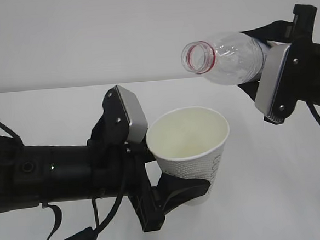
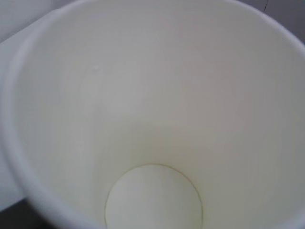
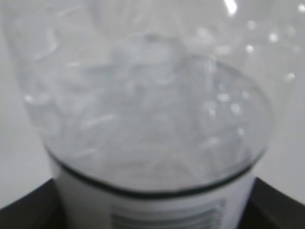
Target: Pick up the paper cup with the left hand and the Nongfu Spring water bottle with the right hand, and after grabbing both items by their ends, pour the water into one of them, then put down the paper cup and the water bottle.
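Left gripper clamps paper cup low, mouth up as catch. Right gripper pinches bottle body, tipped, neck over cup for pour. Cup looks dry.

The left hand lies nearly level, reaching in from the left edge of the exterior view, cables looping beneath it and its grey plate tilted up at the wrist. Its black fingers curve around the lower part of the paper cup, clamped on it. The right hand comes in from the upper right, its wrist angled, gripping the Nongfu Spring water bottle by its rear part
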You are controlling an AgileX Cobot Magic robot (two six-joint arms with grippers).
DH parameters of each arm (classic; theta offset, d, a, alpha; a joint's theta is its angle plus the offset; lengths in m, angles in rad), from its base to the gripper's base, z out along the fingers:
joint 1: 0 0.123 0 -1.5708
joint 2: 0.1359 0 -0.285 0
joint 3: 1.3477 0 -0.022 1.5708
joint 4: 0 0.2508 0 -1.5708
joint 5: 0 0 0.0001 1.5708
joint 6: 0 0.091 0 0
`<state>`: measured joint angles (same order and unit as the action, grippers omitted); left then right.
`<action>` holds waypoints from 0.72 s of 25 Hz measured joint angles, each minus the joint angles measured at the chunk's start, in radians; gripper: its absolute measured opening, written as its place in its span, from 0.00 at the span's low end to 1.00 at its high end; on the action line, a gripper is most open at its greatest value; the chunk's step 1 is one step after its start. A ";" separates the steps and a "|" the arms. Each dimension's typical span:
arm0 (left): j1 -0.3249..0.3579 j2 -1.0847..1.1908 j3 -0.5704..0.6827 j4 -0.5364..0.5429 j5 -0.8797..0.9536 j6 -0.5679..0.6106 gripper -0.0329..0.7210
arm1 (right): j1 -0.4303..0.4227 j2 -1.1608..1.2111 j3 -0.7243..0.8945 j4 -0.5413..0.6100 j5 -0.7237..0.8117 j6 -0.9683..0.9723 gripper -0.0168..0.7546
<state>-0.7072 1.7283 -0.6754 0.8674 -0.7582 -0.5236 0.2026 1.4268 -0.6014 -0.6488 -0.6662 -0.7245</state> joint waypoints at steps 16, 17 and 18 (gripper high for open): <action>0.000 0.000 0.000 0.000 0.008 0.000 0.76 | 0.000 0.000 0.000 0.067 -0.031 -0.171 0.69; 0.000 0.000 0.000 0.000 0.009 0.000 0.76 | 0.000 0.000 0.000 0.076 -0.031 -0.181 0.69; 0.000 0.000 0.000 0.000 0.009 0.000 0.76 | 0.000 0.000 0.000 0.083 -0.033 -0.193 0.69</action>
<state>-0.7072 1.7283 -0.6754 0.8674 -0.7496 -0.5236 0.2026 1.4268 -0.6014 -0.5660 -0.6989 -0.9175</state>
